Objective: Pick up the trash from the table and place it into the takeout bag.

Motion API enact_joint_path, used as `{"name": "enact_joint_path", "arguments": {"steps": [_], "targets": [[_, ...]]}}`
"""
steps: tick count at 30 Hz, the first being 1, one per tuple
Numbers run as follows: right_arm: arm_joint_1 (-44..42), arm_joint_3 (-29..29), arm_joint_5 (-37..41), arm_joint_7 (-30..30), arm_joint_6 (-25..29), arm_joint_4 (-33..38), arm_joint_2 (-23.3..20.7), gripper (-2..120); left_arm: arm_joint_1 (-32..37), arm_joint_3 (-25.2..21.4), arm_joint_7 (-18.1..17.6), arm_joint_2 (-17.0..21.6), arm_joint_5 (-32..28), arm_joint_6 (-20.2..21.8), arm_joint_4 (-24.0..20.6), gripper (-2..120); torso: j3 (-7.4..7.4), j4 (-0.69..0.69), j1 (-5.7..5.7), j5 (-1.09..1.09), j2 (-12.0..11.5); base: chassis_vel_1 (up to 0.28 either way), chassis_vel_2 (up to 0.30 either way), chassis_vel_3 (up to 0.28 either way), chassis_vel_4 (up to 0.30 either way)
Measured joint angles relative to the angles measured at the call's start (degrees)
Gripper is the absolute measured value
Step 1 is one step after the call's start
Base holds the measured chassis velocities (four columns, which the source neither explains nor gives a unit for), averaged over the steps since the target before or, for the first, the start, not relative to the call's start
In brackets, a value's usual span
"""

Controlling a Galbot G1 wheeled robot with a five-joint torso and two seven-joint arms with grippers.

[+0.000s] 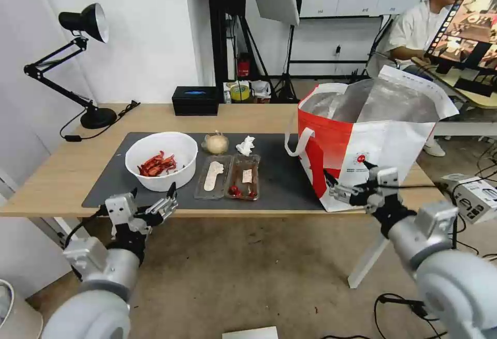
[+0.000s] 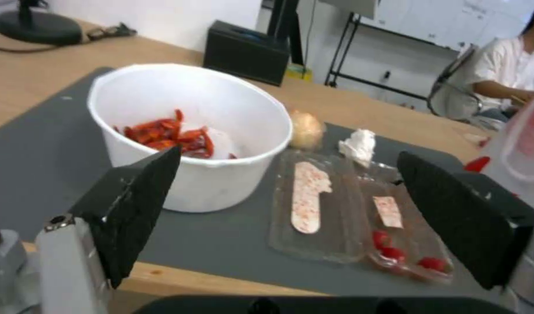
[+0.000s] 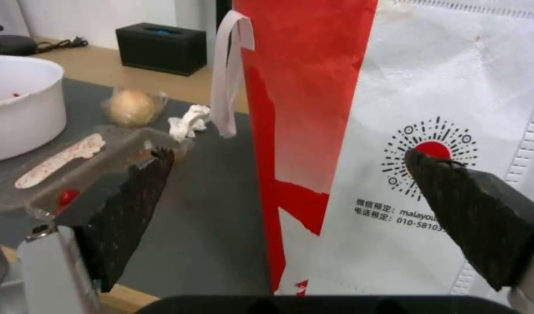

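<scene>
On the dark mat (image 1: 284, 183) of the table (image 1: 62, 173) lies the trash: a white bowl (image 1: 161, 160) (image 2: 185, 131) with red shell scraps, a clear hinged tray (image 1: 228, 177) (image 2: 354, 218) with red bits, a crumpled tissue (image 1: 246, 145) (image 2: 357, 145) and a bagged beige lump (image 1: 216, 143) (image 3: 130, 107). The red-and-white takeout bag (image 1: 367, 142) (image 3: 395, 131) stands open at the table's right end. My left gripper (image 1: 154, 197) (image 2: 290, 213) hovers open at the front edge, just before the bowl. My right gripper (image 1: 346, 179) (image 3: 290, 209) is open, close to the bag's front face.
A black box with a blue top (image 1: 195, 100) sits at the table's back edge. A black desk lamp (image 1: 77, 64) stands at the back left with its cord on the wood. A small white box (image 1: 473, 194) lies on the floor to the right.
</scene>
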Motion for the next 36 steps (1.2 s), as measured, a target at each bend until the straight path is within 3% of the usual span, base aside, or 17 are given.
{"name": "enact_joint_path", "arguments": {"steps": [20,36], "targets": [[-0.3,-0.3,-0.7,0.0,0.1,-1.2,0.7,100,-0.3,0.7,0.1,-0.6,-0.3,0.2,1.6,100,0.00,0.01,-0.01,0.00,0.0,0.000,0.000,0.000,0.000],[-0.2,-1.7,-1.8,-0.5,0.4,-4.0,1.4,100,-1.6,2.9,-1.2,-3.0,-2.9,0.0,6.0,100,0.00,0.01,-0.01,0.00,0.0,0.000,0.000,0.000,0.000]]}}
